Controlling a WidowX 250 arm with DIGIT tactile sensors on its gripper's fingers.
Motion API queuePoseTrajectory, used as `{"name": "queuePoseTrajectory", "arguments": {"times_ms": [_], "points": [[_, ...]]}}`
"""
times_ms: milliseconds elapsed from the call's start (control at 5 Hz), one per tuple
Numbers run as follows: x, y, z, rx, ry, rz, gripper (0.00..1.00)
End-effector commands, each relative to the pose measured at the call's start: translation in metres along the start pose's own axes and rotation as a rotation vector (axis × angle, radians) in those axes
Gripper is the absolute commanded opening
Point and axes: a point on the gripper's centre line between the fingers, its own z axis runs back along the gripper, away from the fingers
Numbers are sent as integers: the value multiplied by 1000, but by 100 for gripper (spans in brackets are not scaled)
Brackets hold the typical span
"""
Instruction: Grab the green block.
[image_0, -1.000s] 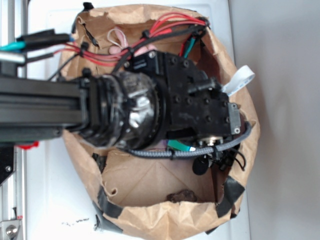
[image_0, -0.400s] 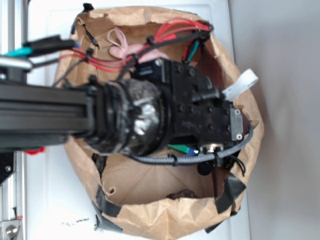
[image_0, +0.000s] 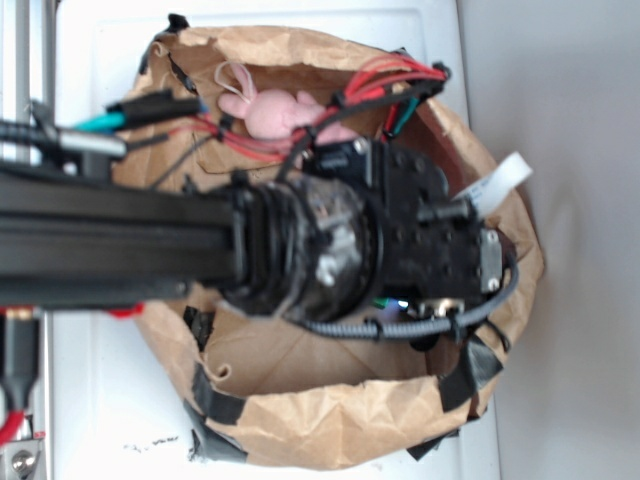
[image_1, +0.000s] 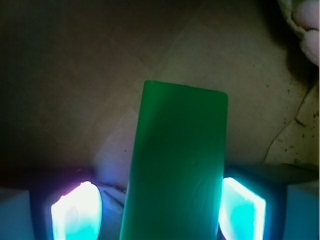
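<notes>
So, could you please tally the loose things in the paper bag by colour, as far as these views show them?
Green: 1, the green block, between the gripper fingers.
Pink: 1, the plush bunny.
Total: 2. The arm hides much of the paper bag, so more may lie unseen.

White tabletop (image_0: 100, 400) under even, bright light, plain grey surface (image_0: 570, 120) along the right side, metal rail (image_0: 22, 60) at the left edge, dark specks on the white near the bottom, dim brown paper floor (image_1: 75, 90) in the wrist view.
</notes>
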Motion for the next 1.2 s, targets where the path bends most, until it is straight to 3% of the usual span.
{"name": "queuePoseTrajectory", "arguments": {"times_ms": [0,400,600,800,1000], "points": [[13,-3,8,-48,-82,-32,0],[17,9,38,-83,-88,-127,0],[15,21,70,-185,47,-340,0],[17,32,98,-236,139,-571,0],[32,44,120,-222,270,-802,0]]}}
